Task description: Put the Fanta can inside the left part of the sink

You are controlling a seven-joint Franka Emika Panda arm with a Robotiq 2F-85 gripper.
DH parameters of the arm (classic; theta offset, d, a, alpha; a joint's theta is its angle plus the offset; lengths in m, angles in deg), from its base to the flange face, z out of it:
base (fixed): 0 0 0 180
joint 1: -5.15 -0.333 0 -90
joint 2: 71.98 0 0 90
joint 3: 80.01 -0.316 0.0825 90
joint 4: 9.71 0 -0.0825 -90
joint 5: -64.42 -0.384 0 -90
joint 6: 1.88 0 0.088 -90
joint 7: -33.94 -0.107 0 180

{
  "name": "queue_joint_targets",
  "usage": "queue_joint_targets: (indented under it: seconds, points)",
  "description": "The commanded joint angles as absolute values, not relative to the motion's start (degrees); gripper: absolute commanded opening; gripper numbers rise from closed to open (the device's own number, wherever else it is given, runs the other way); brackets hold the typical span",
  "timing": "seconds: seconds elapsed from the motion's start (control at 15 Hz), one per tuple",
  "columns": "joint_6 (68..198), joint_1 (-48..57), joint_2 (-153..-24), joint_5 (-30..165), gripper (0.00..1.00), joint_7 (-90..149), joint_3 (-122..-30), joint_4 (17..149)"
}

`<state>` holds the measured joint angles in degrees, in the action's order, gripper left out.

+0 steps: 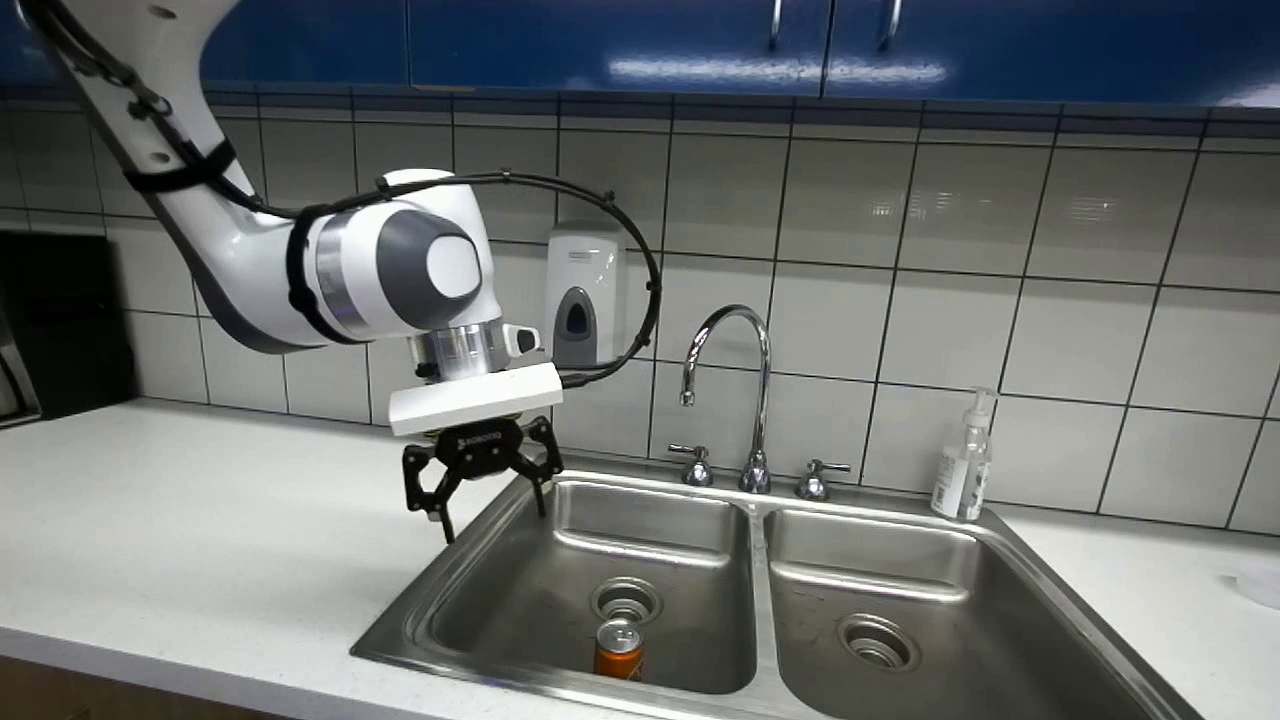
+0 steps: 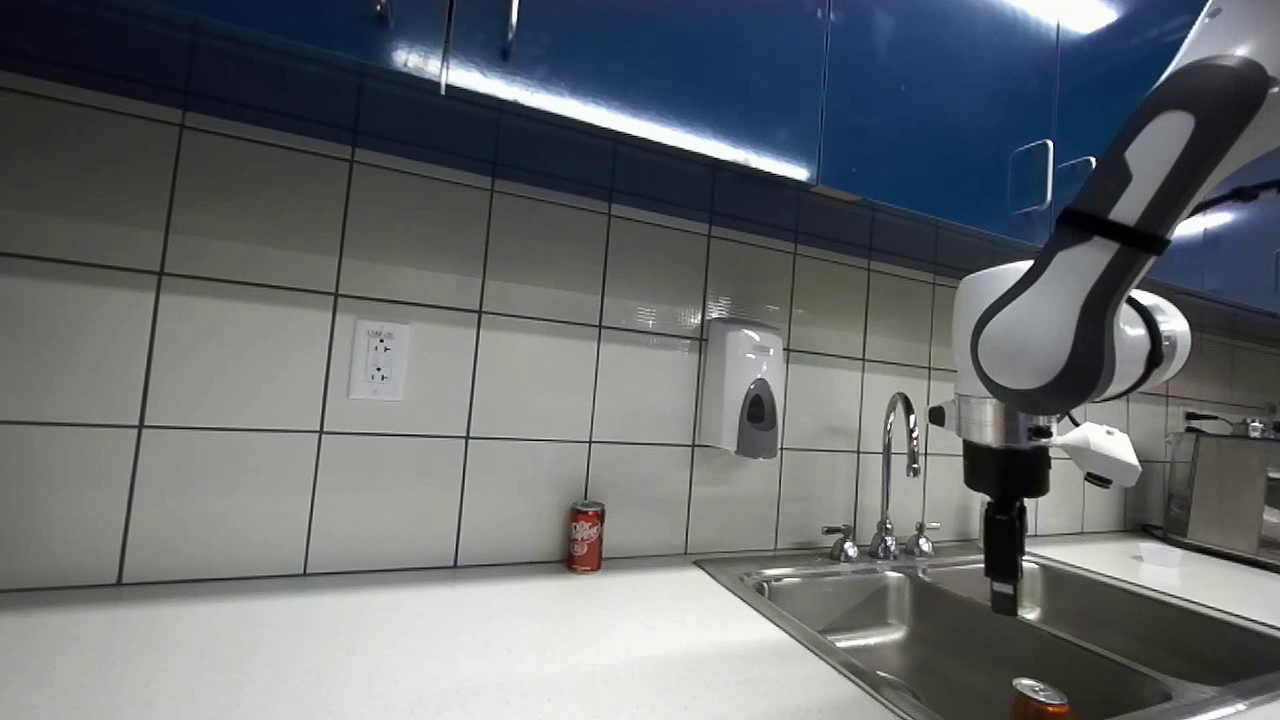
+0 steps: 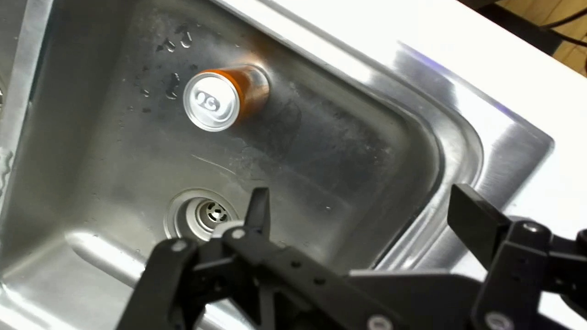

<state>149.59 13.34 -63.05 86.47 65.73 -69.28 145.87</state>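
The Fanta can (image 1: pixel 619 652), orange with a silver top, stands upright inside the left part of the sink (image 1: pixel 530 600), between the round drain and the front wall. Its lower part is hidden by the front rim in an exterior view, and only its top shows at the bottom edge of an exterior view (image 2: pixel 1040 698). The wrist view shows the whole can (image 3: pixel 250 91) on the floor of the basin (image 3: pixel 321 137). My gripper (image 1: pixel 495 522) is open and empty, above the basin's side edge and apart from the can. Its spread fingers (image 3: pixel 360 197) also show in the wrist view.
The twin basin (image 1: pixel 850 580) lies beside it, past a divider. The faucet (image 1: pixel 762 400) and two handles stand at the back rim. A soap bottle (image 1: pixel 965 465) stands at the back corner. A red can (image 2: pixel 586 537) stands on the counter by the wall, left of a dispenser (image 2: pixel 742 390).
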Motion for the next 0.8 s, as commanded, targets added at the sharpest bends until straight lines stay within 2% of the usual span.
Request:
queue_joint_targets:
  seconds: [0.0, 0.73]
  points:
    - [143.2, 10.6, -56.4, 81.6, 1.0, 61.6, -71.9, 148.3]
    - [137.2, 3.6, -49.2, 74.6, 1.0, 53.5, -76.8, 150.9]
